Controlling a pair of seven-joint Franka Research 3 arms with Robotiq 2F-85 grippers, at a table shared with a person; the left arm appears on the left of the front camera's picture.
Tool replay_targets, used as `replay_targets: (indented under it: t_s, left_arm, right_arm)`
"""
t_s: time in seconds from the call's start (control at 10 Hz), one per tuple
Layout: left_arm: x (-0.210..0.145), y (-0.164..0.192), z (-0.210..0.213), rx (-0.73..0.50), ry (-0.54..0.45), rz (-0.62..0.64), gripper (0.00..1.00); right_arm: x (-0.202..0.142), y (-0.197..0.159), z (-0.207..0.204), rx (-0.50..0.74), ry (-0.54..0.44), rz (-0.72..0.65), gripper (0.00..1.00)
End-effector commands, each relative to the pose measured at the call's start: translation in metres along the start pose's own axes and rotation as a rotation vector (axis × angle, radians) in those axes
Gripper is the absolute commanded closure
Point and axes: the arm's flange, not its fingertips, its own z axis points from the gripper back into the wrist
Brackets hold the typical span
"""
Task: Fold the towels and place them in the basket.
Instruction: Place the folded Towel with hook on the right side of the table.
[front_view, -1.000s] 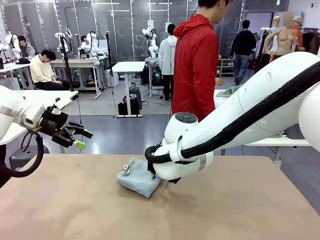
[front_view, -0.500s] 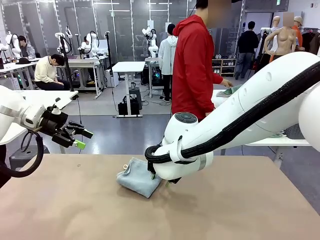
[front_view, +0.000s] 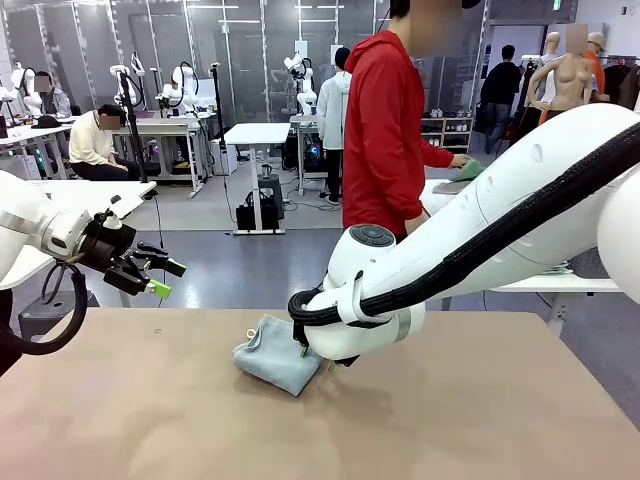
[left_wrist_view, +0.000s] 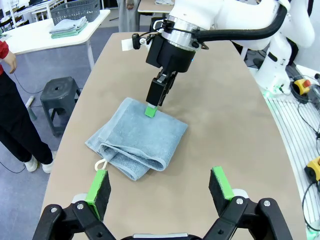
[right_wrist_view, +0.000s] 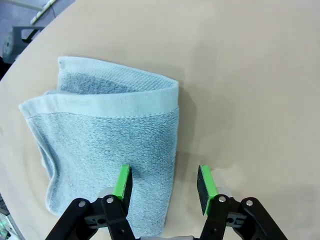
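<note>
1. Front view: the pale grey-blue towel (front_view: 272, 358) lies folded on the table (front_view: 480, 420), a little toward 7 o'clock from the picture's centre. The right gripper (front_view: 318, 358) sits low at the towel's 3 o'clock edge. It is mostly hidden behind its own wrist, so I cannot tell its jaw state from here. The left gripper (front_view: 165, 278) hangs in the air at 9 o'clock, well apart from the towel, jaws spread and empty.

2. Left wrist view: the left gripper (left_wrist_view: 159, 185) rises from 6 o'clock, spread wide with nothing between its pads. The towel (left_wrist_view: 137, 137) is near the centre, with a small white loop (left_wrist_view: 100, 164) at its 7 o'clock corner. The right gripper (left_wrist_view: 155, 102) comes down from 12 o'clock, one green pad touching the towel's top layer. The basket (left_wrist_view: 75, 9) stands on a white side table (left_wrist_view: 30, 37) at 11 o'clock, well apart from the towel.

3. Right wrist view: the right gripper (right_wrist_view: 164, 184) is partly spread and unclenched. One pad is over the towel (right_wrist_view: 105, 135) and the other over bare table (right_wrist_view: 250, 100), so the towel's 3 o'clock edge lies between them. Nothing is pinched. The terry looks light, soft and limp, so it would likely sag and its layers could slide apart when lifted. The thick folded hem at 12 o'clock seems the safer hold, with every layer pinched together.
</note>
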Motion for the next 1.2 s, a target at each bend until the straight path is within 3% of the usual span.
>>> replay_targets:
  t_s: [0.0, 0.1, 0.2, 0.3, 0.4, 0.5, 0.6, 0.7, 1.0, 1.1]
  left_arm:
    - [0.002, 0.0, 0.0, -0.001, 0.002, 0.016, 0.0]
    - [0.002, 0.0, 0.0, -0.001, 0.002, 0.016, 0.0]
    - [0.002, 0.0, 0.0, -0.001, 0.002, 0.016, 0.0]
    - [0.002, 0.0, 0.0, -0.001, 0.002, 0.016, 0.0]
    - [0.002, 0.0, 0.0, -0.001, 0.002, 0.016, 0.0]
    - [0.002, 0.0, 0.0, -0.001, 0.002, 0.016, 0.0]
    - [0.002, 0.0, 0.0, -0.001, 0.002, 0.016, 0.0]
    - [0.002, 0.0, 0.0, -0.001, 0.002, 0.016, 0.0]
    - [0.002, 0.0, 0.0, -0.001, 0.002, 0.016, 0.0]
    - [0.002, 0.0, 0.0, -0.001, 0.002, 0.016, 0.0]
  right_arm:
    - [-0.001, 0.002, -0.004, 0.041, 0.004, 0.003, 0.33]
    - [0.001, 0.003, -0.003, 0.053, 0.016, 0.01, 0.53]
    - [0.003, 0.004, -0.003, 0.053, 0.015, 0.006, 0.53]
    - [0.004, 0.004, -0.003, 0.053, 0.014, 0.005, 0.73]
    - [0.006, 0.005, -0.003, 0.06, 0.009, 0.004, 0.59]
    - [0.006, 0.005, -0.003, 0.06, 0.003, 0.004, 0.93]
    - [0.004, 0.006, -0.003, 0.043, -0.022, 0.012, 0.79]
    - [0.004, 0.006, -0.004, 0.041, -0.017, 0.02, 1.0]
    - [0.002, 0.005, -0.012, 0.008, -0.014, 0.049, 1.0]
    - [0.0, 0.007, -0.015, 0.018, -0.072, 0.035, 1.0]
